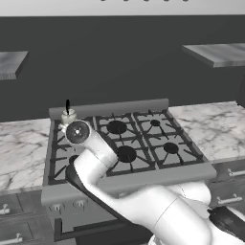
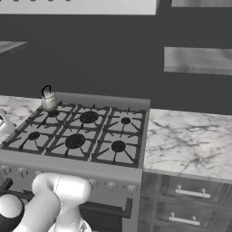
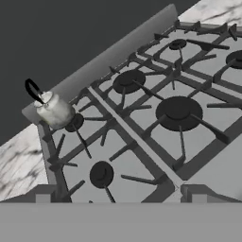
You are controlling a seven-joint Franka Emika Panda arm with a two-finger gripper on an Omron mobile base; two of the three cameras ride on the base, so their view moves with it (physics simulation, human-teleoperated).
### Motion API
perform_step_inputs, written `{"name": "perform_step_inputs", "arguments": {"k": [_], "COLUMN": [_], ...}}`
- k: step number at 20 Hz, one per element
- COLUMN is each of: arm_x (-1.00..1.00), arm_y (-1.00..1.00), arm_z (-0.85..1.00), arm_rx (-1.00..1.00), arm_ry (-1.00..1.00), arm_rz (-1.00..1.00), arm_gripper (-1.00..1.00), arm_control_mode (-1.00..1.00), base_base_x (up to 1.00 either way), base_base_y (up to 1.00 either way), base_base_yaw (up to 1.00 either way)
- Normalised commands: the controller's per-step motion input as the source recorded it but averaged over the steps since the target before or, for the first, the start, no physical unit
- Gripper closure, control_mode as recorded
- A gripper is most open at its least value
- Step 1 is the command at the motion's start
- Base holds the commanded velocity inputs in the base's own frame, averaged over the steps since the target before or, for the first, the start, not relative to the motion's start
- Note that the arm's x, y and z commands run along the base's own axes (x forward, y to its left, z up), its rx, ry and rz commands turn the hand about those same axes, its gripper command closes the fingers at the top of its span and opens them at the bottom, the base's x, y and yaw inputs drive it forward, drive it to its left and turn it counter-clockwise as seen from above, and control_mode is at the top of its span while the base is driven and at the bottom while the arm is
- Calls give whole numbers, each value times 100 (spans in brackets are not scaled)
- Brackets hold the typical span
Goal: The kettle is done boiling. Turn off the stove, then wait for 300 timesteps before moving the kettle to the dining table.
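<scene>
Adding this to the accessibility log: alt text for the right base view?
A small silver kettle sits on the back-left burner of a six-burner grey stove, with a marble counter to its right. The robot's white arm rises at lower left.

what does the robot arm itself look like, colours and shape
The arm is built of thick, rounded, glossy white tube segments with smooth bulbous elbows. Dark grey to black bands mark the joints, and one link ends in a round dark grey cap with a lighter ring. No cables or markings show. In the hand view, the gripper shows two small grey, blocky fingertips.
</scene>
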Motion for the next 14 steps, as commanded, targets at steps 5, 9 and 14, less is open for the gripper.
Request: {"name": "perform_step_inputs", "arguments": {"k": [5,9,14], "arm_x": [48,44,0], "arm_y": [-5,-1,0], "arm_z": [29,11,-12], "arm_rx": [0,0,-1], "arm_ry": [26,19,-2], "arm_rz": [4,8,3], "arm_gripper": [-100,-100,-100], "arm_control_mode": [-100,-100,-100], "base_base_x": [0,0,0], "base_base_y": [0,0,0], "base_base_yaw": [0,0,0]}}
